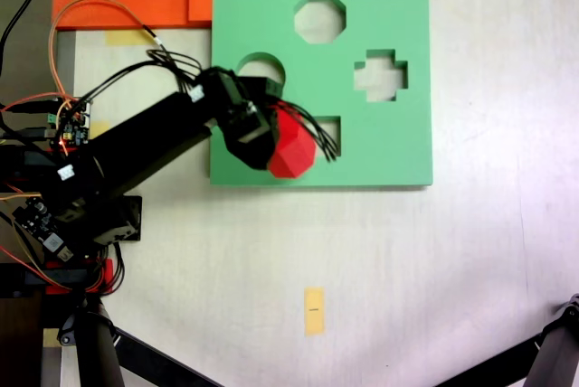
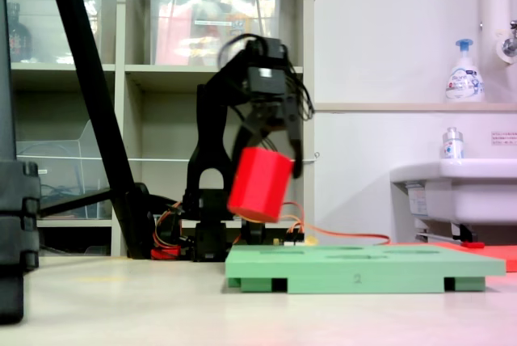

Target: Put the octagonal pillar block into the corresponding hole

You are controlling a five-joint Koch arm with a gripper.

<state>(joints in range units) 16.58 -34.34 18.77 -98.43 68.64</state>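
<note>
Nearest the lens in the second exterior view, a dark tripod leg (image 2: 89, 95) slants across the shelving; beyond it the green foam board (image 2: 355, 269) lies flat on the pale table (image 2: 121, 305). Above the board's left end as the second exterior view shows it, we see the octagonal pillar block (image 2: 260, 185) held clear in the air, tilted, not touching the board. The gripper (image 2: 271, 148) is pinched on the block's upper part, its fingers pressing opposite sides. In the first exterior view the block (image 1: 291, 147) hangs over the board's lower edge, beside a partly hidden cutout; the corresponding hole (image 1: 319, 18) sits well apart toward the board's far edge, with a round cutout (image 1: 262, 69) and a cross-shaped cutout (image 1: 380, 75) between and beside. We judge the block light, soft and slightly squashy, with a matte surface that should not slip; a firm pinch could dent it. We reckon opposite flat faces near the top the best hold, leaving the lower end free to enter. Its tilt would need righting, and its facets aligning with the hole, or it may jam.
</note>
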